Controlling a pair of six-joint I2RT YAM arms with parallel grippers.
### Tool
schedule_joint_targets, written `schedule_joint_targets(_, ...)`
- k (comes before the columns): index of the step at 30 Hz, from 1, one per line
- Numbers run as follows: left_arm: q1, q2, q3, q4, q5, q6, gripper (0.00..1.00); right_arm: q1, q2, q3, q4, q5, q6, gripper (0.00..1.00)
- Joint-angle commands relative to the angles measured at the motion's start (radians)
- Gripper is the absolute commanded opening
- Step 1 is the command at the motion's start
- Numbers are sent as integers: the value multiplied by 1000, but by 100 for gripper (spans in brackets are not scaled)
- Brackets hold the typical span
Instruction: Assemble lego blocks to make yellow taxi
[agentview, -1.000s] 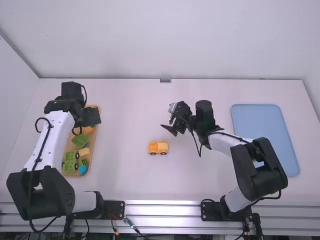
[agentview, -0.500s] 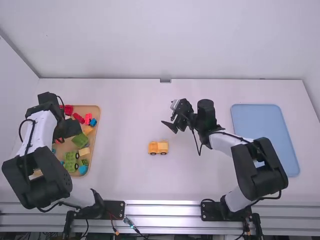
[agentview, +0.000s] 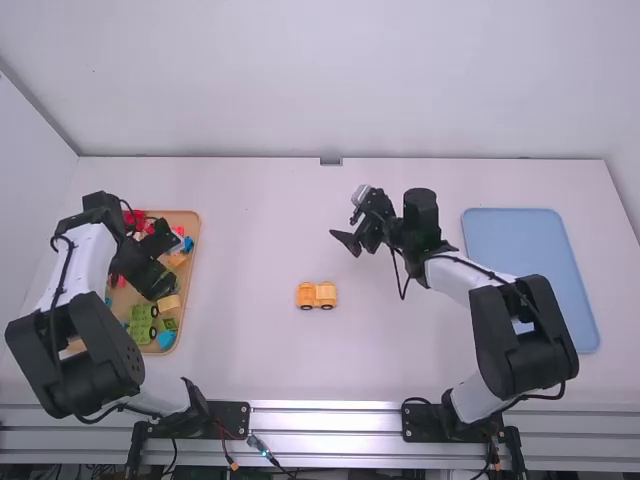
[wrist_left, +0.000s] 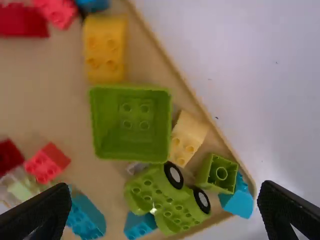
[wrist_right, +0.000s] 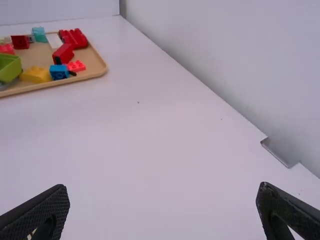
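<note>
Clearly, the yellow car (agentview: 317, 296) stands upright on the white counter (agentview: 250, 350), between the two arms and well apart from both pincers. It has an orange-yellow body, with an uneven top, and two dark wheels are visible on the side toward the camera. At left, the wooden tray (agentview: 186, 300) carries loose pieces. Over it is the left pincer (agentview: 172, 262), with its two fingers wide apart; together with its arm, it hides a part of the tray in the high view. In the left wrist view, a green box (wrist_left: 132, 122) lies with its hollow side up, near a yellow block (wrist_left: 105, 47) and a pale yellow block (wrist_left: 187, 137). A green wheeled piece (wrist_left: 175, 200) is just beside. The right pincer (agentview: 346, 213) is beyond the car, its fingers also apart. Far to the right lies a blue tray (agentview: 528, 265).
</note>
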Motion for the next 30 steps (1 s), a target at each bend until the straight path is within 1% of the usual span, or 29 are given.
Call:
schedule_joint_targets(1, -6, 4, -53, 6, 30, 267, 99, 3, -7, 35, -1, -20, 11, 99)
schedule_joint_targets(2, -6, 5, -87, 27, 16, 327, 98, 3, -7, 39, -2, -20, 12, 99)
schedule_joint_targets(5, -6, 5, -150, 85, -23, 376, 98, 3, -7, 45, -1, -20, 12, 99)
schedule_joint_targets(6, -6, 5, -170, 109, -39, 376, 96, 4, -7, 45, -2, -20, 11, 99)
schedule_joint_targets(8, -6, 5, -223, 176, -56, 377, 88, 11, -7, 45, 13, -17, 29, 99)
schedule_joint_targets(9, -6, 5, -243, 204, -56, 377, 82, 10, -7, 45, 19, -16, 43, 99)
schedule_joint_targets(11, -6, 5, -266, 240, -55, 372, 75, 6, -7, 45, 34, -16, 63, 99)
schedule_joint_targets(13, -6, 5, -285, 262, -56, 368, 69, 2, -7, 45, 43, -16, 79, 99)
schedule_joint_targets(15, -6, 5, -287, 265, -52, 360, 67, 2, -7, 45, 52, -17, 90, 99)
schedule_joint_targets(19, -5, 5, -270, 276, -41, 324, 70, 2, -7, 45, 60, -16, 90, 99)
schedule_joint_targets(21, 8, 5, -254, 311, -36, 309, 74, 2, -7, 45, 62, -17, 90, 99)
schedule_joint_targets(23, 16, 5, -229, 330, -31, 311, 75, 2, -7, 45, 62, -17, 90, 99)
schedule_joint_targets(24, 23, 5, -209, 318, -15, 326, 80, 2, -7, 45, 61, -17, 90, 99)
schedule_joint_targets(25, 29, 5, -185, 302, 6, 351, 80, 2, -7, 45, 60, -16, 90, 99)
schedule_joint_targets(27, 41, 5, -144, 262, 52, 389, 84, 2, -7, 45, 60, -17, 90, 99)
schedule_joint_targets(28, 51, 5, -110, 206, 92, 445, 87, 2, -7, 45, 60, -20, 90, 99)
schedule_joint_targets(30, 69, 5, -53, 117, 138, 512, 88, 2, -7, 45, 59, -20, 90, 99)
